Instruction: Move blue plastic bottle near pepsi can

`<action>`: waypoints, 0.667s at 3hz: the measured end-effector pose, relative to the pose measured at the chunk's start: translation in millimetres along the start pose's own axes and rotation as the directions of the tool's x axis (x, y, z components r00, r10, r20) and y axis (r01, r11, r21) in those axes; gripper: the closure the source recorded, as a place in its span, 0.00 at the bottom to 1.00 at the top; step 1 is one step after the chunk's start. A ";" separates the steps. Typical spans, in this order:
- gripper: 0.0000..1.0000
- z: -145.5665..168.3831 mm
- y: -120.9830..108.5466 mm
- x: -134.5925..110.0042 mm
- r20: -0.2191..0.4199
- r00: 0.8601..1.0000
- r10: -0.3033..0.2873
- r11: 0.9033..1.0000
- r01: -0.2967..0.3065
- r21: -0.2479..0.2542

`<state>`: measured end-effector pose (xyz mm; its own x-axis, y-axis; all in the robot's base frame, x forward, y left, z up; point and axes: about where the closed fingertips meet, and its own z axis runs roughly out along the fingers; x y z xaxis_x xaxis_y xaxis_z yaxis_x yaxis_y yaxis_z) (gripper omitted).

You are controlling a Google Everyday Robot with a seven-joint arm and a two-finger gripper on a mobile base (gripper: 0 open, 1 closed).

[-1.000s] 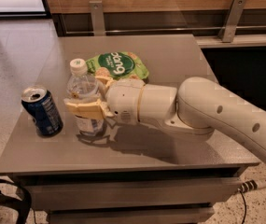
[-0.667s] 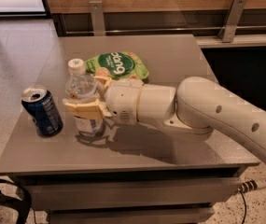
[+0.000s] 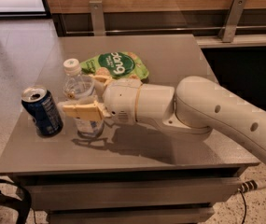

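Observation:
The blue plastic bottle (image 3: 75, 86), clear with a white cap, stands upright on the grey table (image 3: 179, 59) near its left front corner. The pepsi can (image 3: 42, 111), dark blue with a silver top, stands just left of the bottle with a small gap between them. My gripper (image 3: 79, 95) reaches in from the right. Its tan fingers (image 3: 82, 111) sit on either side of the bottle's body, open wide. The near finger hides part of the bottle's label.
A green snack bag (image 3: 116, 65) lies on the table just behind the gripper. My white arm (image 3: 202, 111) crosses the table's right half. The table's left edge is close to the can. A black strap (image 3: 6, 199) lies on the floor at lower left.
The bottle and gripper have shifted slightly left toward the can. The can has not moved.

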<state>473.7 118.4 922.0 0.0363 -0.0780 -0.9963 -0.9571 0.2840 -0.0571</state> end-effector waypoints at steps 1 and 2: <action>0.00 1.1 1.2 -0.7 0.000 1.000 -0.002 1.000 0.002 -0.003; 0.00 1.2 1.3 -0.7 0.000 1.000 -0.002 1.000 0.002 -0.003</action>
